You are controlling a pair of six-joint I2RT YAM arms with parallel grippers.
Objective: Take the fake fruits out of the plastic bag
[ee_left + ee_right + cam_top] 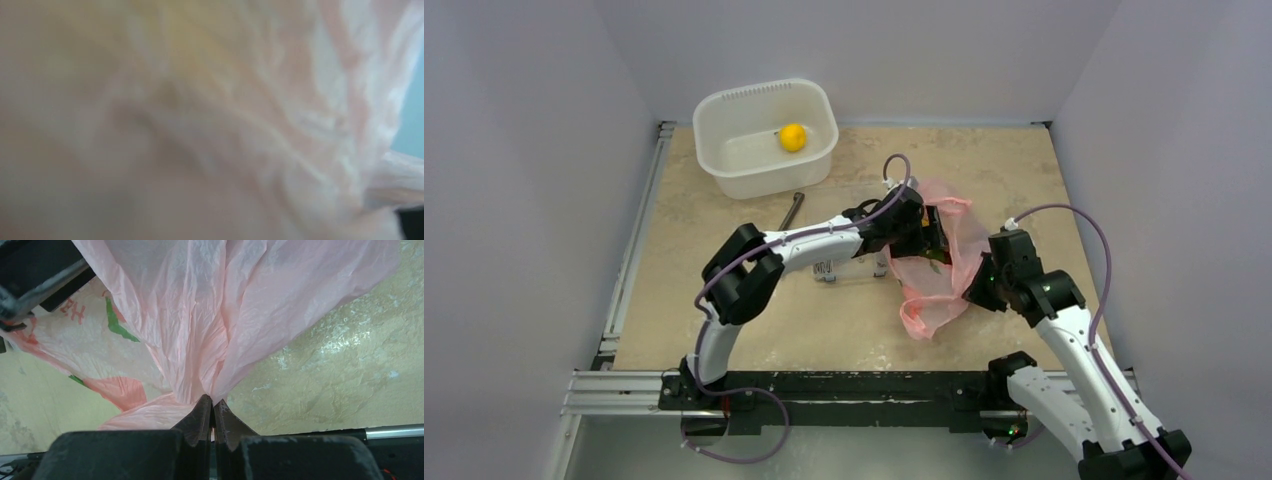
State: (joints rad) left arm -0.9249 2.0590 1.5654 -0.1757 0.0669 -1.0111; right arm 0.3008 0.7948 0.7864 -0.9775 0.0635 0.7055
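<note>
The pink plastic bag [936, 268] lies right of the table's middle. My left gripper [931, 238] is pushed into its mouth from the left, its fingertips hidden by film. The left wrist view shows only blurred pink film [280, 125] with a yellowish blur [185, 40] behind it, and no fingers. My right gripper [977, 287] is shut on a bunched fold of the bag [200, 340], pinched at its tips [212, 404]. A round yellow fruit [793, 137] sits in the white tub [724, 175]. Other fruits are hidden.
The white tub stands at the back left. A grey metal tool [791, 210] lies in front of it. A clear box [828, 268] sits under my left forearm. Aluminium rails run along the table's left edge [636, 240] and the near edge.
</note>
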